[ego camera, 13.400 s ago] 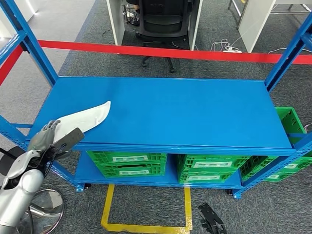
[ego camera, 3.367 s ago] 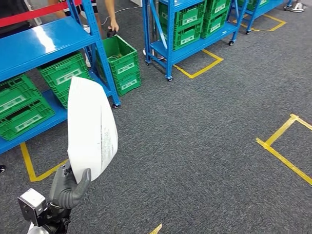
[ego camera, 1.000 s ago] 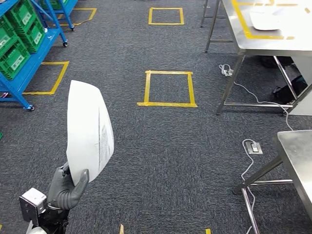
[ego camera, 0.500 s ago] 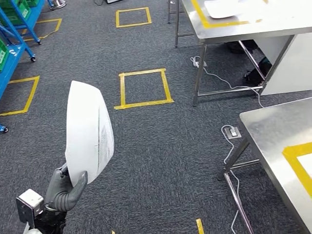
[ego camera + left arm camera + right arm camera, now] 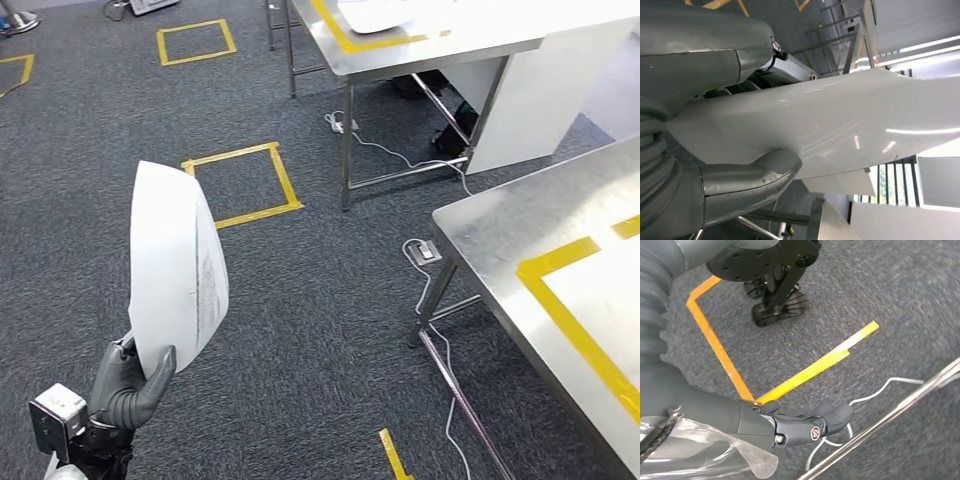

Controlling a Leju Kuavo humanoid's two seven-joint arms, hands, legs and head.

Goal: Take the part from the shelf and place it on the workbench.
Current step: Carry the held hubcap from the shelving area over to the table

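My left hand [image 5: 124, 390] sits low at the left of the head view and grips the lower end of the white curved part [image 5: 173, 270], which stands upright above it. In the left wrist view the thumb and fingers of the left hand [image 5: 745, 182] clamp the glossy white part [image 5: 851, 120] from both sides. The steel workbench [image 5: 506, 215] with a yellow tape outline [image 5: 566, 315] comes in at the right, well apart from the part. My right hand [image 5: 791, 422] hangs over the carpet with its fingers stretched out and nothing in them.
A second steel table [image 5: 460, 35] stands at the back with a white part [image 5: 373, 12] on it. A floor socket [image 5: 425, 250] and cables lie by the workbench legs. A yellow taped square [image 5: 238, 185] marks the grey carpet ahead.
The camera has turned right: the blue shelves have slid out at the left and the near workbench has come in at the right. The left hand still holds the part upright.
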